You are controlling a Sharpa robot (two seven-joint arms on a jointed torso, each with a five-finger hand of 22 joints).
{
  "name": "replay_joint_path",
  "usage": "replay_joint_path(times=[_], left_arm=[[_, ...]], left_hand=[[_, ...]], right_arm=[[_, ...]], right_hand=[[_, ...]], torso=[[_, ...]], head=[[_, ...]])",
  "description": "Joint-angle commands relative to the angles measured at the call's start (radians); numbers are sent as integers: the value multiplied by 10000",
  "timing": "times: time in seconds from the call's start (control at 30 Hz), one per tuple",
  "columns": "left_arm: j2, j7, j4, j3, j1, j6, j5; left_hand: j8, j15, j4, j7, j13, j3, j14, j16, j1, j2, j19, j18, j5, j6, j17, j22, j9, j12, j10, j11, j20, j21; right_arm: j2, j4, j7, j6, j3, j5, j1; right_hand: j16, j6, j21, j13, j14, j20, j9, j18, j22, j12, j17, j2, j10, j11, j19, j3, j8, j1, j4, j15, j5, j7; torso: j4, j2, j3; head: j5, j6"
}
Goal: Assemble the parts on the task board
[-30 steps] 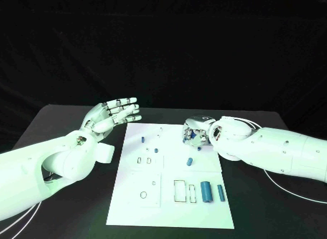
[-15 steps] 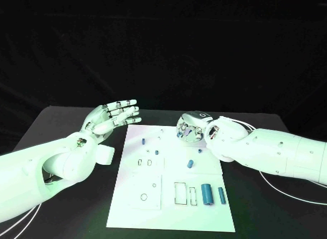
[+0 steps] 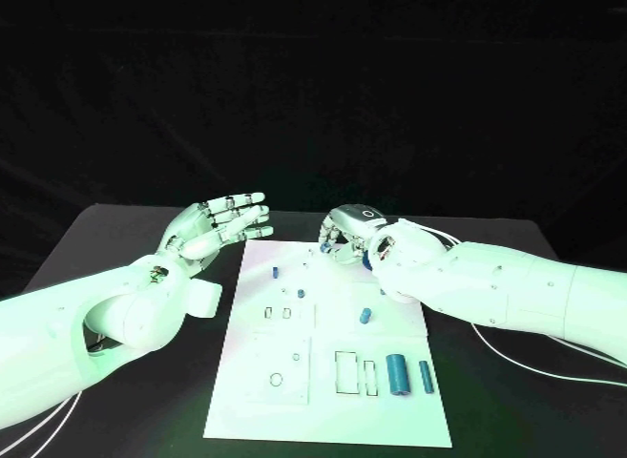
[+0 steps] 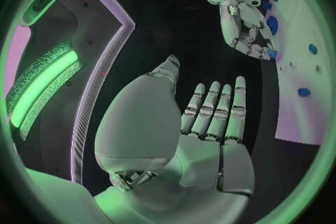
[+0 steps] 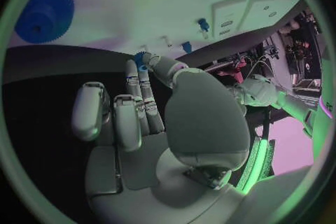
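Right silver hand (image 3: 349,238) pinches a small blue part (image 4: 271,54) over the white task board's (image 3: 327,401) far edge; we log left hand (image 3: 219,221) spread wide (holding nothing) beside the board.

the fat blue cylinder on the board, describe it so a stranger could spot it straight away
Start at the white task board in the middle of the black table and go to its near right corner. Two blue pieces lie there side by side: the fat blue cylinder is the left one, thicker than the thin blue rod beside it.
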Motion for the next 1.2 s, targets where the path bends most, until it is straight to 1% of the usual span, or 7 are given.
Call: replay_joint_path(times=[0.03,0.27,0.4,0.47,0.7,0.93,1.2], left_arm=[[34,44,12,11,23,151,37],[74,66,6,11,40,130,37],[89,67,3,11,47,130,37],[98,63,-1,11,50,132,37],[121,58,-7,11,61,140,37],[153,48,-20,11,76,154,37],[174,24,-31,11,94,175,37]], left_hand=[[-45,11,-16,852,-5,-38,-99,-57,44,33,-84,85,-24,-28,-18,-16,-16,-58,-47,44,-1,-43],[-45,11,-16,852,-5,-38,-99,-57,44,33,-84,85,-24,-28,-18,-16,-16,-58,-47,44,-1,-43],[-45,11,-16,852,-5,-38,-99,-57,44,33,-84,85,-24,-28,-18,-16,-16,-58,-47,44,-1,-43],[-45,11,-16,852,-5,-38,-99,-57,44,33,-84,85,-24,-28,-18,-16,-16,-58,-47,44,-1,-43],[-47,17,-16,860,-5,-33,-148,-76,61,35,-88,81,-24,-27,-28,-21,-16,-63,-48,48,-1,-50],[-47,17,-16,860,-5,-33,-148,-76,61,35,-88,81,-24,-27,-28,-21,-16,-63,-48,48,-1,-50],[-51,22,-14,868,-5,-32,-173,-93,75,34,-92,75,-24,-30,-35,-27,-17,-69,-52,53,-2,-58]], right_arm=[[218,-222,-65,-277,4,28,-22],[593,-610,-84,-202,1,192,-119],[720,-757,-104,-126,-1,248,-184],[766,-815,-104,-68,-1,265,-205],[871,-922,-93,67,-1,296,-256],[979,-1046,-104,86,-1,303,-275],[1114,-1215,-112,142,-2,303,-280]], right_hand=[[37,-29,-7,158,512,-50,108,-162,-14,26,-9,191,295,-236,-13,59,55,71,-19,-50,-66,15],[42,-106,-33,175,508,-46,173,-151,-50,-9,-17,220,270,-220,-51,109,75,71,-50,-40,11,37],[42,-129,-32,181,506,-44,195,-151,-47,-19,-24,217,262,-212,-56,113,83,57,-55,-35,35,45],[41,-150,-42,188,504,-39,219,-148,-61,-29,-35,204,256,-205,-69,104,94,30,-55,-28,14,50],[39,-188,-56,199,499,-32,255,-143,-76,-46,-54,189,245,-198,-89,91,107,-12,-51,-20,-34,54],[42,-203,-67,203,499,-29,268,-139,-91,-53,-47,186,239,-196,-101,89,111,-23,-52,-17,-54,55],[55,-315,-88,213,498,-15,322,-132,-111,-107,-32,175,174,-171,-134,103,107,-63,-60,1,-96,81]], torso=[[15,5,6],[21,13,0],[52,22,-9],[39,22,-1],[14,22,-6],[47,22,-15],[29,42,-14]], head=[[20,-10],[101,-30],[96,-34],[111,-36],[123,-13],[149,15],[195,29]])
